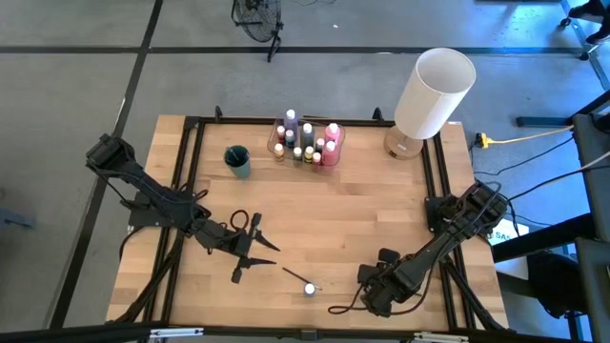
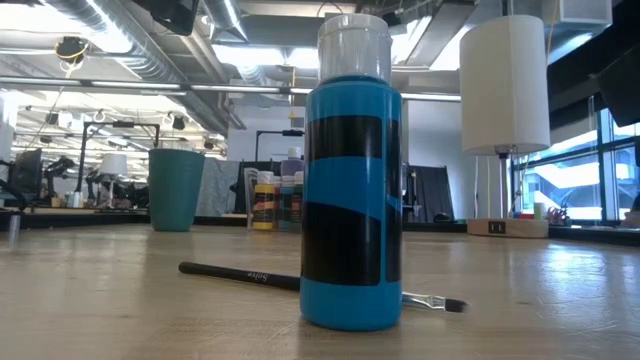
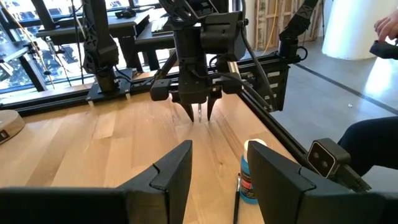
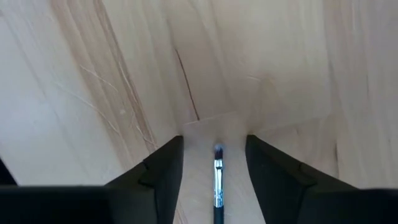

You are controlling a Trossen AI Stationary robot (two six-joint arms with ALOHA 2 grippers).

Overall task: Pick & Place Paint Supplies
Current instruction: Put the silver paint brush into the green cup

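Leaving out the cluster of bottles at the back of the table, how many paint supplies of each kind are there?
Paint bottles: 1, the blue bottle
Paintbrushes: 2, the lying brush beside that bottle and the second brush at the right gripper
Total: 3

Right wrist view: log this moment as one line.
right gripper: open, straddling thin silver-ferruled paintbrush lying on wooden table | left gripper: open, empty
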